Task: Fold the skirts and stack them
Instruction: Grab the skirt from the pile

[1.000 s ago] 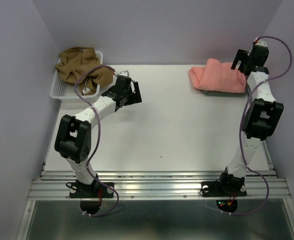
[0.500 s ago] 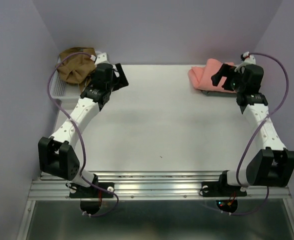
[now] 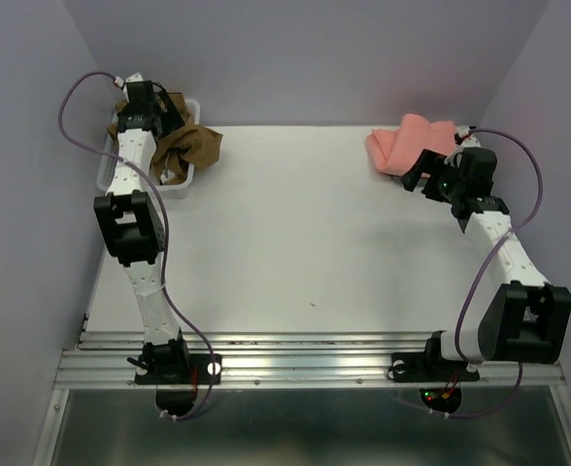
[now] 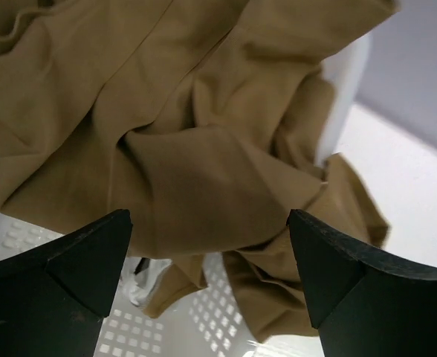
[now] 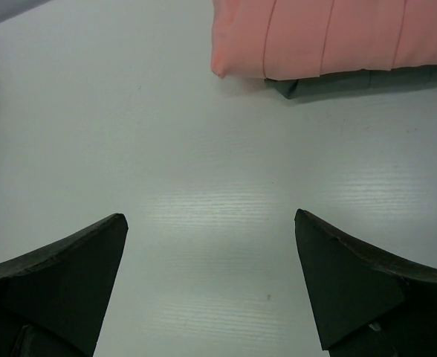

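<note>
White mesh basket [image 4: 207, 320], olive-brown skirt [image 4: 189, 149] directly beneath spread left gripper [image 4: 209, 219]

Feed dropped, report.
Left gripper open over crumpled olive-brown cloth skirt in white mesh basket. Right gripper open near folded pink skirt on grey skirt. Nothing blocking.

Left tool [image 4: 209, 222], right tool [image 5: 210, 218] — both agape
</note>
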### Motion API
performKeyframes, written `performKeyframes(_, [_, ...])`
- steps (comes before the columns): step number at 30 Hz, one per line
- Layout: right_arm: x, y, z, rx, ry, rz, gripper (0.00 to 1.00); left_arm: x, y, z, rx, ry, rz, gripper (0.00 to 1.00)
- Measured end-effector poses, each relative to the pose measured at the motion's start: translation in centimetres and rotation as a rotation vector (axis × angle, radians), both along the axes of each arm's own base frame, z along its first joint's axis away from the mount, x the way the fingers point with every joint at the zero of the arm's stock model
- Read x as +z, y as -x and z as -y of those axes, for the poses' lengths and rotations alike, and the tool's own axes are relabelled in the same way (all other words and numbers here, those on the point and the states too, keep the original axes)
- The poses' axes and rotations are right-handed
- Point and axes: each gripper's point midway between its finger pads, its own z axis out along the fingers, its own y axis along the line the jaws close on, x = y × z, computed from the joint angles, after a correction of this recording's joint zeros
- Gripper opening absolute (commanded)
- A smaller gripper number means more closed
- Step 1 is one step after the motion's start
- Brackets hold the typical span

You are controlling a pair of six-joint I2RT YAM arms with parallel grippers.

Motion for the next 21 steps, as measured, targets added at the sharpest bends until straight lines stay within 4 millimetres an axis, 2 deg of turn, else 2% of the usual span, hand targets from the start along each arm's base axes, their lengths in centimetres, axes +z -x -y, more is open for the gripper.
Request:
performKeyframes(2, [-1.0, -0.2, 0.0, 0.001, -0.001, -0.028, 1.00, -3.0, 0.3, -1.2, 0.005, 0.002, -0.074, 0.99])
performKeyframes(6, [-2.0, -0.2, 0.1, 0.002, 0.004, -0.054, 1.00, -7.3, 0.4, -1.8, -0.016, 0.007, -0.162, 0.97])
performKeyframes(7, [-2.0, -0.2, 0.1, 0.003, 0.008, -0.054, 1.00, -8.0, 0.3, -1.7, -0.026, 0.012, -0.175, 0.83])
performKeyframes(8, [-2.0, -0.2, 0.1, 0.004, 0.011, -0.052, 1.00, -8.7, -0.1, -1.6, -0.041, 0.020, -0.185, 0.15])
performKeyframes(9, [-1.9, -0.2, 0.2, 0.006, 0.014, -0.051, 1.00, -9.1, -0.7, -1.6, -0.054, 0.030, -0.182, 0.00])
performKeyframes(11, [-2.0, -0.2, 0.2, 0.011, 0.020, -0.050, 1.00, -9.8, -2.1, -1.4, -0.085, 0.058, -0.169, 0.00])
performKeyframes(13, [-1.9, -0.2, 0.1, 0.017, 0.023, -0.048, 1.00, -10.1, -2.8, -1.2, -0.111, 0.077, -0.160, 0.00])
performKeyframes(16, [-1.9, -0.2, -0.2, 0.034, 0.017, -0.046, 1.00, -9.2, -2.3, -1.3, -0.121, 0.087, -0.143, 0.00])
performKeyframes(19, [-1.8, 0.0, -0.6, 0.053, 0.003, -0.040, 1.00, -6.0, -0.3, -1.3, -0.113, 0.083, -0.111, 0.00])
performKeyframes(20, [-1.6, 0.2, -0.8, 0.061, -0.008, -0.037, 1.00, -2.7, 0.7, -1.1, -0.111, 0.077, -0.058, 0.00])
performKeyframes(21, [-1.4, 0.3, -1.1, 0.071, -0.019, -0.028, 1.00, -0.5, 1.2, -1.1, -0.109, 0.070, -0.021, 0.00])
